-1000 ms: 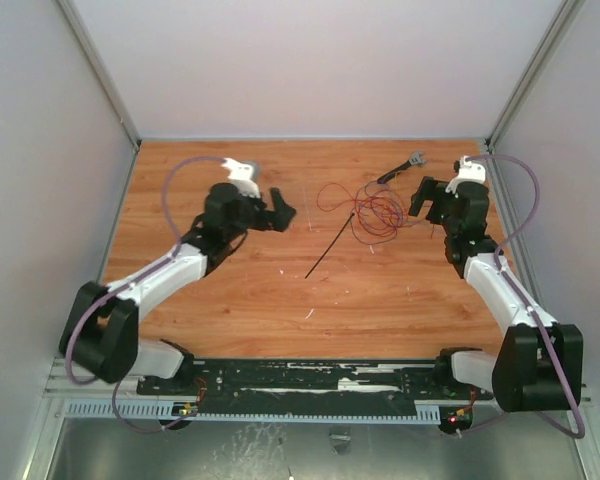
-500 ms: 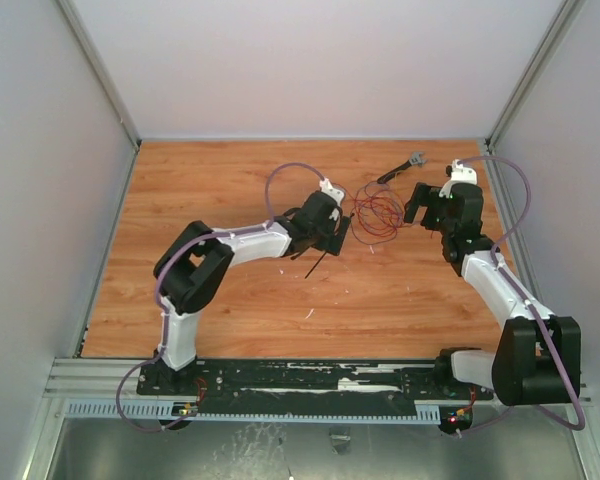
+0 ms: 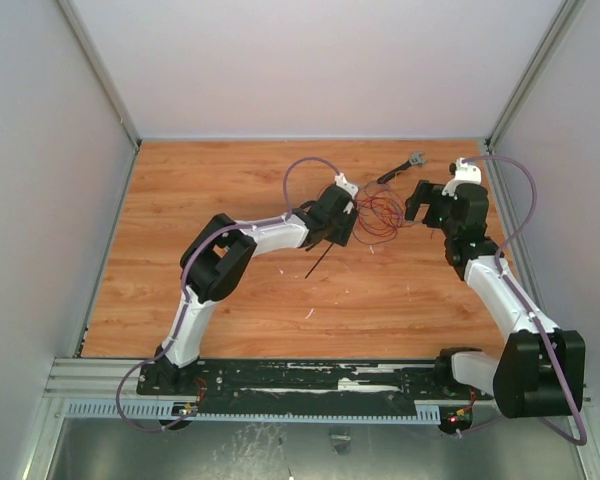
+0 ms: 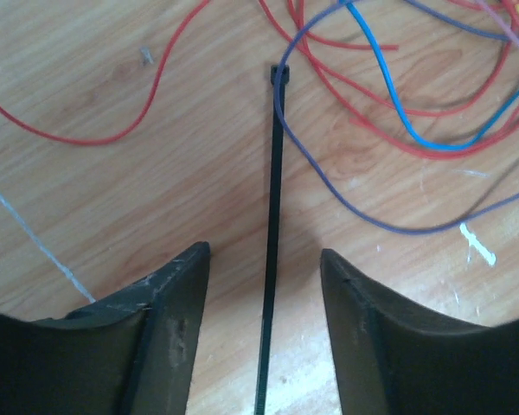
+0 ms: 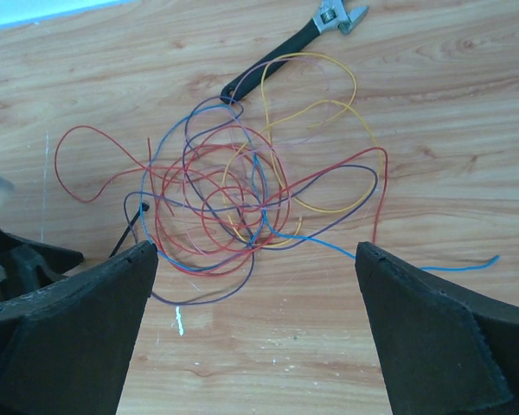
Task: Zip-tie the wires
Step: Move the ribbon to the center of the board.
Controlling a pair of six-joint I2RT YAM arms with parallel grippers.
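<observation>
Picking up the zip tie (image 4: 272,242): flat on the worktop (image 4: 112,216), head at the edge of the wires (image 5: 242,203). Straddling it with left fingers (image 4: 169,337), parted, not gripping yet. Holding right fingers (image 5: 69,328) wide apart, empty, above the wires. Next, probably: pinching the strip squarely, then lifting.

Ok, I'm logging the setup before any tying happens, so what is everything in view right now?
wires: one loose tangle, strands too many to count; mostly red, some blue, purple, yellow; far centre-right of the table.
zip tie: one; black; flat on the wood, head end at the tangle's edge.
adjustable wrench: one; black handle, grey head; beyond the tangle.
table: one; brown wood.
left hand: one; black; open, one finger either side of the zip tie.
right hand: one; black; open, facing the tangle.
</observation>
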